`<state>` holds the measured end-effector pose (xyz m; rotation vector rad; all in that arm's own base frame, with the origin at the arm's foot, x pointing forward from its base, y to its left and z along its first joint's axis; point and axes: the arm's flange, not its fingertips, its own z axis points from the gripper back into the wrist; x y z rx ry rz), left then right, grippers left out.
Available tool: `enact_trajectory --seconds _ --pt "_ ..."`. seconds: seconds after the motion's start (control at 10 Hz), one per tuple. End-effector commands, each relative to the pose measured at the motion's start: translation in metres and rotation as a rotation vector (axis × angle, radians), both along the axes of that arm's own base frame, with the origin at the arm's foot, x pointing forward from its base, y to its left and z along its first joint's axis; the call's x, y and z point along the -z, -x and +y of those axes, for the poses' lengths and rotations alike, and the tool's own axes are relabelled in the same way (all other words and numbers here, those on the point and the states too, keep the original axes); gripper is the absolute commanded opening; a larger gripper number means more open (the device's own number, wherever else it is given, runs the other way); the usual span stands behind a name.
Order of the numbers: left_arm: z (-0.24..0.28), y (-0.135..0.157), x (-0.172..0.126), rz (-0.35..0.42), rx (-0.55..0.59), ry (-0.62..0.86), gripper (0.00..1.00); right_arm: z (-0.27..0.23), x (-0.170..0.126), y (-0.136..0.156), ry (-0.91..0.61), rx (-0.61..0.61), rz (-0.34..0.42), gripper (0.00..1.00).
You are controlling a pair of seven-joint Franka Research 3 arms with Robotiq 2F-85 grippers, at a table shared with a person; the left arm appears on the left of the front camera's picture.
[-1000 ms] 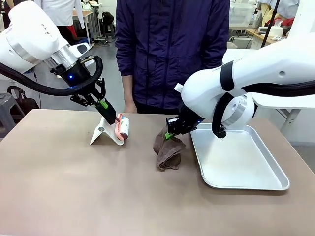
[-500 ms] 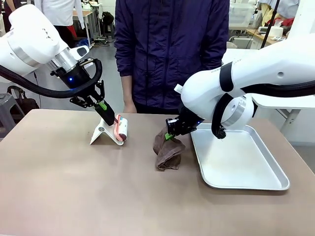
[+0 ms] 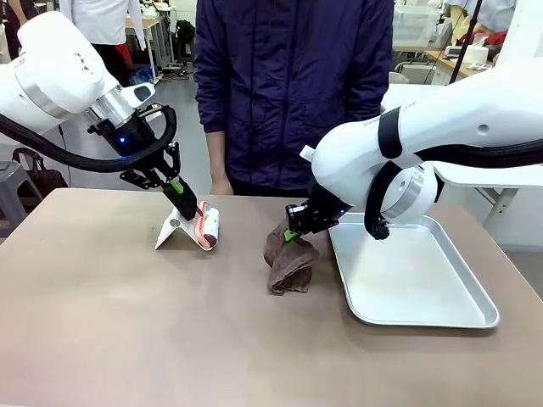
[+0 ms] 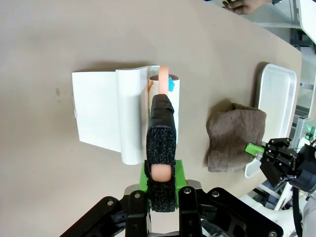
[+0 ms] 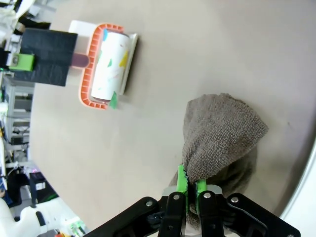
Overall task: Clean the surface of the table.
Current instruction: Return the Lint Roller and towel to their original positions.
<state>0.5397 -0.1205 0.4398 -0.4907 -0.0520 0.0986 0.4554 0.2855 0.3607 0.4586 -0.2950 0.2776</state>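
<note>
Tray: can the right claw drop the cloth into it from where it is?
No, it must move right first. The right claw, shut on the brown cloth, hangs just left of the metal tray, whose bare floor has nothing over the near rim.

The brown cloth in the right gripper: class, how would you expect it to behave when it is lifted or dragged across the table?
The brown cloth is probably floppy: it hangs crumpled from the right gripper and pools on the table. Its terry-like pile in the right wrist view suggests it would drag, not slide. It looks light.
</note>
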Motion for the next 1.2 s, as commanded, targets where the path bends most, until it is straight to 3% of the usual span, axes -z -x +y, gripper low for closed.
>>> enact_trajectory --seconds 0.0,0.6,0.7,0.8,0.9,1.1 --pt "-0.001 -0.002 0.003 0.000 -0.012 -0.025 0.22 0.001 0.001 0.002 0.007 0.001 -0.012 0.07" --pt "0.002 -0.004 0.004 -0.015 -0.031 -0.015 0.22 0.002 0.003 0.002 0.014 -0.006 0.011 0.07" --pt "0.002 -0.004 0.004 -0.017 -0.030 -0.019 0.79 0.002 0.004 0.002 0.005 -0.003 0.024 0.64" --pt "0.003 -0.004 0.002 -0.019 -0.032 -0.018 0.81 0.001 0.005 0.000 0.004 0.001 0.029 0.65" --pt "0.005 -0.004 -0.001 -0.029 -0.041 -0.019 1.00 0.001 0.006 0.000 -0.001 0.002 0.029 1.00" --pt "0.014 -0.005 -0.004 -0.030 -0.064 -0.004 1.00 0.000 0.007 -0.001 -0.004 0.006 0.035 1.00"
